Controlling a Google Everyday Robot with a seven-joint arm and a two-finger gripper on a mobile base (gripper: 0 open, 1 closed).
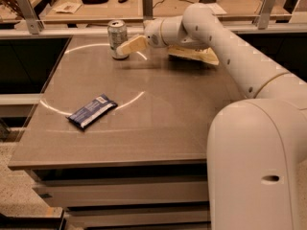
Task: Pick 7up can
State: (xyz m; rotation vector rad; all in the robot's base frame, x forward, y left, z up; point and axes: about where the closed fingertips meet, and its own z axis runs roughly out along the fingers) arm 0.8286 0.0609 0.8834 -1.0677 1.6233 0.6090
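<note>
The 7up can stands upright at the far left of the grey table, silvery with a shiny top. My gripper reaches in from the right, its tan fingers right against the can's right side, overlapping its lower half. I cannot see whether the can sits between them. The white arm runs back to the right and fills the lower right of the view.
A flat dark blue snack bar lies at the table's left middle. A brown-and-yellow chip bag lies at the far right, partly behind my arm. A workbench with clutter and metal posts stands behind the table.
</note>
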